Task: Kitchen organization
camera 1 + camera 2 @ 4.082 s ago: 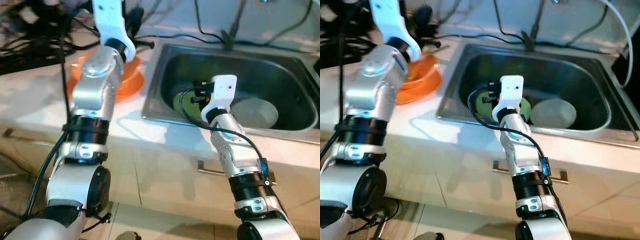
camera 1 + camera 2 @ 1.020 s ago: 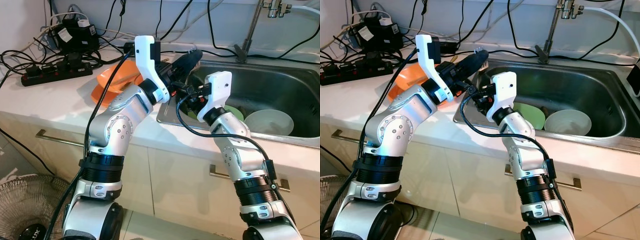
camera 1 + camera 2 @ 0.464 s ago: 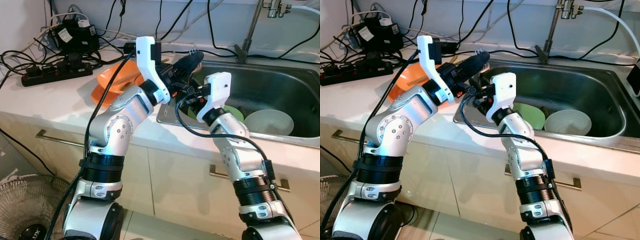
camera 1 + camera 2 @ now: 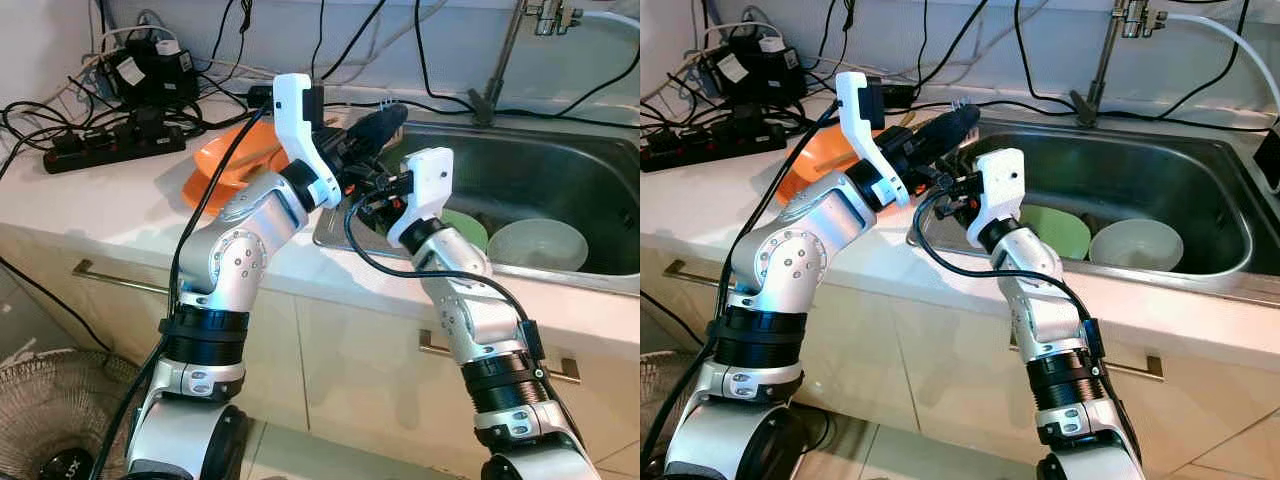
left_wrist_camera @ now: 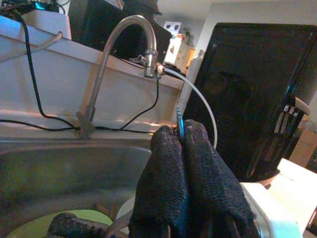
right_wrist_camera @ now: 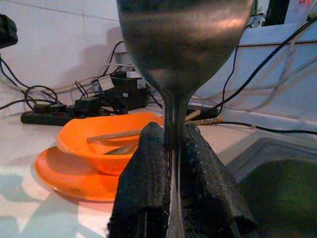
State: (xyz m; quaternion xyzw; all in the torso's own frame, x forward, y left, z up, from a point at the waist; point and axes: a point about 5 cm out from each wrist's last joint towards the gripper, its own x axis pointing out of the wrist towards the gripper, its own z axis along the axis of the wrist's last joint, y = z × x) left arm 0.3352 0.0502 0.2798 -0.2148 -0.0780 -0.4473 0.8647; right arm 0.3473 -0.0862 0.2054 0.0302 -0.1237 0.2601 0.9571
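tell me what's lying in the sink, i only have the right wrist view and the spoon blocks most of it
Observer: A round green plate and a white bowl sit side by side on the floor of the stainless steel sink.
Operator: where's the left gripper
Observer: The left gripper is raised over the sink's left rim, shut on a thin metal utensil.
Operator: and my right one
Observer: The right gripper, shut on the large steel spoon, is close beside the left gripper and lower, by the same rim.

Both hands (image 5: 184,148) (image 6: 171,148) clamped, raised together
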